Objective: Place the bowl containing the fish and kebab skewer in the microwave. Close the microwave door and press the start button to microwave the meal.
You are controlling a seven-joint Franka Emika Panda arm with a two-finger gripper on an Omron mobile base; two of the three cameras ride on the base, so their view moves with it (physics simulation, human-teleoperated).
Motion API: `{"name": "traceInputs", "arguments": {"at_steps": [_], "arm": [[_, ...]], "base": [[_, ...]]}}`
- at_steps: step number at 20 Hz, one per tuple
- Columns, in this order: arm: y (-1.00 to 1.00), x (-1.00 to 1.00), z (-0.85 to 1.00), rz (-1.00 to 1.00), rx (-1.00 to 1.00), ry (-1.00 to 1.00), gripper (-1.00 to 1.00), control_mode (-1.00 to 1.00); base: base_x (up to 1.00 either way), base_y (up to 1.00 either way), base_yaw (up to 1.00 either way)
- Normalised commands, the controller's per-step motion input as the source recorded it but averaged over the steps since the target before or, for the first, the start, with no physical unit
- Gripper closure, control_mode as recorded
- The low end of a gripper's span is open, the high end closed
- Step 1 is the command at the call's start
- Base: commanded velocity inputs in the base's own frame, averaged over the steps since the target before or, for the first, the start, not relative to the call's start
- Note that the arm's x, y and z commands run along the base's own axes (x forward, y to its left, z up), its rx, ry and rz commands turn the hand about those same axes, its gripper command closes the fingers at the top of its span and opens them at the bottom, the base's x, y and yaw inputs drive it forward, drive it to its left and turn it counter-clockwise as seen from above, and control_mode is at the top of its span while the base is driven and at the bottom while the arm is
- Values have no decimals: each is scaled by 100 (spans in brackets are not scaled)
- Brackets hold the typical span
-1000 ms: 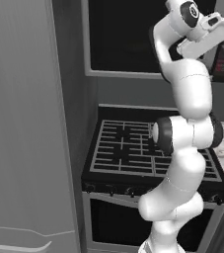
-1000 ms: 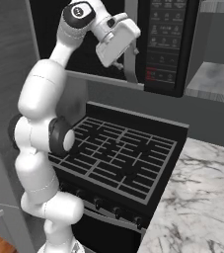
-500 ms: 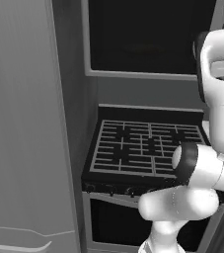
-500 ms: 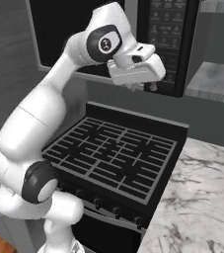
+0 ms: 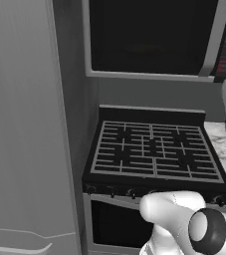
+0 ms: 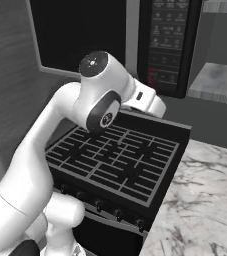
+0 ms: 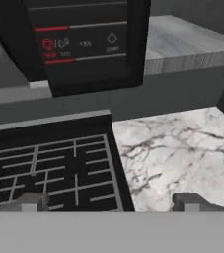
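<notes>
Fingers (image 7: 108, 202) spread wide above stove (image 7: 49, 168) right edge.

The microwave door (image 5: 152, 37) is glossy black glass in a thin matt grey frame. Its button panel (image 6: 167, 42) is smooth black with red markings. The stove (image 5: 154, 152) is matt black, its grates looking like dark metal. The counter (image 7: 175, 153) is polished white marble, grey-veined. The fridge door (image 5: 22, 124) looks like brushed grey metal.

Microwave (image 5: 154, 37) door shut and dark, inside hidden. Button panel (image 7: 79, 42) cut off at top, words too small to read.
</notes>
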Motion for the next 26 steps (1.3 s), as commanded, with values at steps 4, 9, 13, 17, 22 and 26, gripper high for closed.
{"name": "traceInputs", "arguments": {"at_steps": [4,9,13,17,22,26], "arm": [[-9,-52,32,31,-3,-25,-100,-100],[-13,-64,15,39,-18,-15,-100,-100],[-7,-77,12,42,-25,-24,-100,-100],[37,-19,20,33,-26,-27,-100,-100],[54,4,6,17,-24,-23,100,-100],[6,10,2,2,-2,-15,100,-100]], "base": [[0,0,0],[0,0,0],[0,0,0],[0,0,0],[0,0,0],[0,0,0]]}}
